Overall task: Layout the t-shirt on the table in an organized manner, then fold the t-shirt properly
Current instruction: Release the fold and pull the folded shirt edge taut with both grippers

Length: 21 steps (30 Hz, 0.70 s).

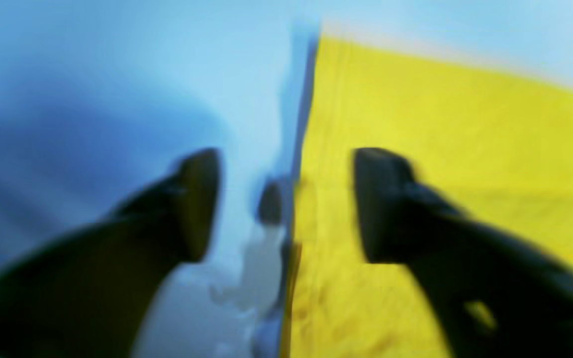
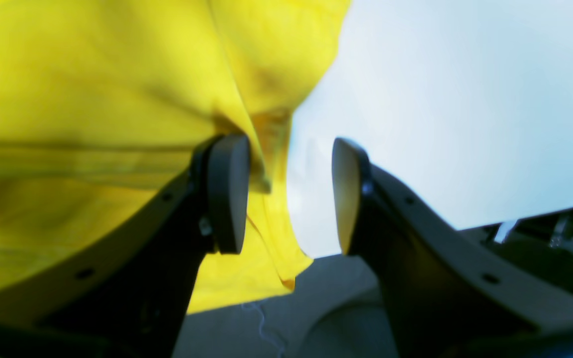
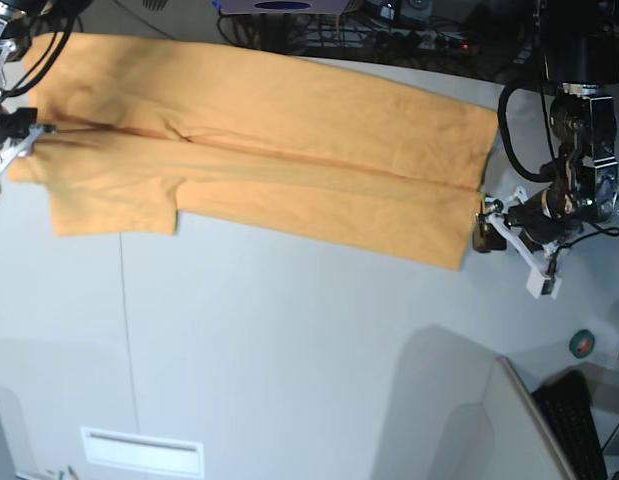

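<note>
While my left wrist camera blurs nearly everything, I can see my left fingers (image 1: pixel 286 204) spread wide with nothing between them: one dark pad (image 1: pixel 199 204) hangs over the pale worktop (image 1: pixel 117 99), the other over the shirt (image 1: pixel 440 149). The cloth's straight hemmed edge runs up between the two pads, yellow in this view. Whether either pad touches cloth or worktop I cannot tell through the smear. A small dark shape just beside the hem is too blurred to name.

In my right wrist view, my right fingers (image 2: pixel 289 194) also stand apart, holding nothing. The left-hand pad (image 2: pixel 227 194) sits against a bunched fold of the shirt (image 2: pixel 92 99), and the cloth's edge droops into the gap between the pads; the other pad is over bare white worktop (image 2: pixel 465 99). The fabric looks soft and matte, with a stitched band running across it. The lower corner beyond the worktop is dark clutter I cannot make out.

From the base view, the shirt (image 3: pixel 269 150) lies as a long light-orange strip across the far part of the grey-white worktop (image 3: pixel 289 350), folded lengthwise with a crease along it. My left fingers (image 3: pixel 481 225) sit low at its right end. My right arm is cut off at the left border, so those fingers are barely seen there.
</note>
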### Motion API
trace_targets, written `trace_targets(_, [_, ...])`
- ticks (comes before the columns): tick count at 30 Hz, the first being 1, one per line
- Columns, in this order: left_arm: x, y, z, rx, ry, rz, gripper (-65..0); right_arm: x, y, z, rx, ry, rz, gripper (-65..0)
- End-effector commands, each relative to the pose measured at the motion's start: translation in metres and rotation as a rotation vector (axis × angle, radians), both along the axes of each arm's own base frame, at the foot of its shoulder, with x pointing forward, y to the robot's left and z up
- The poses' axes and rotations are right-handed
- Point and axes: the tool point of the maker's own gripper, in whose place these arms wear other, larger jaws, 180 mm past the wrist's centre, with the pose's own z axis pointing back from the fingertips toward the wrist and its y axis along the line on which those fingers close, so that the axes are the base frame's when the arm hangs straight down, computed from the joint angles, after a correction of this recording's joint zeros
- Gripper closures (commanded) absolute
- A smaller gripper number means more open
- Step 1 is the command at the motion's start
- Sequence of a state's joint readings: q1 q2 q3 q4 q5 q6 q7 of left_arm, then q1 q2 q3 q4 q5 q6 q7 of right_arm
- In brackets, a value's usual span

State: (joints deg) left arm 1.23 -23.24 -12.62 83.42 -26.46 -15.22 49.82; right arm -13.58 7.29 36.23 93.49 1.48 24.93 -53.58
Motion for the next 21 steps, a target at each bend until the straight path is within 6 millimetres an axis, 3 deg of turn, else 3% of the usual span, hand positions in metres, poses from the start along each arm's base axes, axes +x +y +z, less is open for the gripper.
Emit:
trace_targets(1, [0.010, 0.004, 0.023, 0.005, -0.074, -0.001, -52.3, 0.007, -0.010, 0.015, -0.041, -0.033, 0.003, -26.4])
trace_targets(3, [0.012, -0.007, 0.037, -0.042, -0.125, -0.002, -56.6, 0.010, -0.010, 0.024, -0.058, -0.049, 0.010, -26.4])
trace_targets(5, [0.012, -0.018, 0.042, -0.083, -0.141, -0.020, -55.0, 0.011, -0.007, 0.028, -0.058, -0.054, 0.007, -26.4])
trace_targets(9, [0.008, -0.045, 0.028, -0.125, -0.103, -0.074, -47.2, 0.004, -0.004, 0.021, -0.040, -0.011, -0.007, -26.4])
trace_targets(13, [0.004, -0.066, 0.009, -0.171, -0.059, -0.081, -32.1, 0.002, -0.001, 0.010, -0.017, -0.001, -0.009, -26.4])
trace_targets(15, [0.004, -0.078, -0.003, -0.198, -0.033, -0.087, -19.3, 0.009, 0.003, 0.009, -0.006, -0.051, -0.007, -25.4])
trace_targets(17, [0.003, -0.088, -0.018, -0.221, 0.012, -0.088, -2.0, 0.016, 0.008, 0.008, 0.000, -0.096, 0.009, -16.4])
trace_targets(19, [0.003, -0.098, -0.031, -0.240, 0.049, -0.097, 0.0, 0.019, 0.012, 0.002, 0.017, -0.109, 0.012, 0.0])
trace_targets(21, [0.004, -0.106, -0.041, -0.256, 0.065, -0.099, 0.0, 0.026, 0.019, -0.009, 0.050, -0.101, 0.018, 0.0])
